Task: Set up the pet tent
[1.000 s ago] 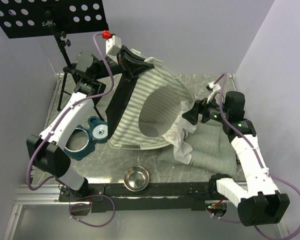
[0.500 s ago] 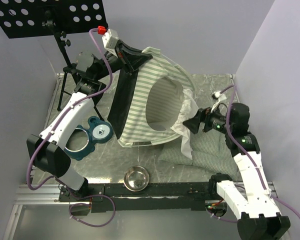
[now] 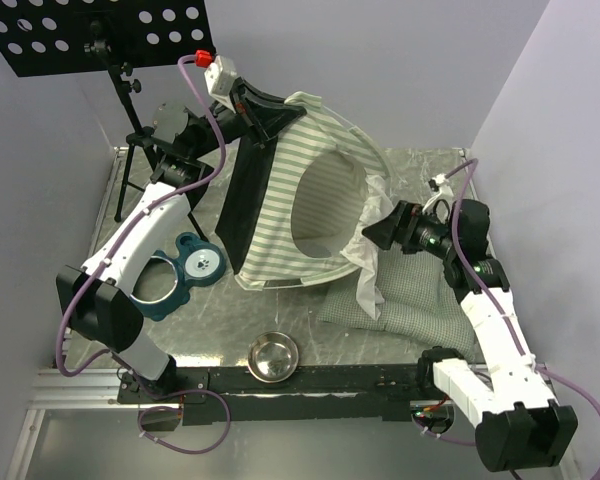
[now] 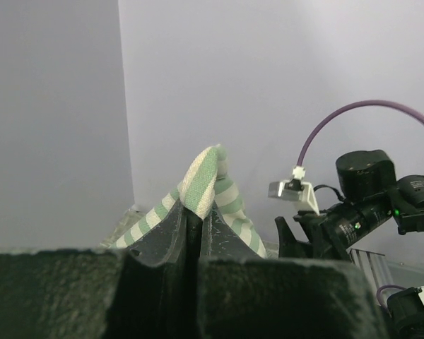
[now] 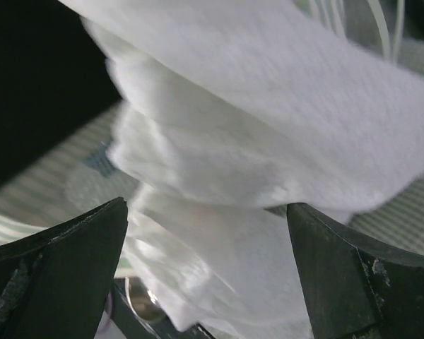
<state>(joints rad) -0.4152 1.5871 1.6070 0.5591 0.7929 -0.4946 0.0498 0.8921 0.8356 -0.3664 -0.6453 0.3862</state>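
Plain lilac-grey walls (image 3: 400, 60) seen far, left, right. Marbled grey table (image 3: 425, 165) enclosed between. Black perforated panel (image 3: 80, 30) mounted on stand (image 3: 120, 90), far left.

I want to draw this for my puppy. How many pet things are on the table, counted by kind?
Tent: 1
Mat: 1
Steel bowl: 1
Bowl holder: 1
Total: 4
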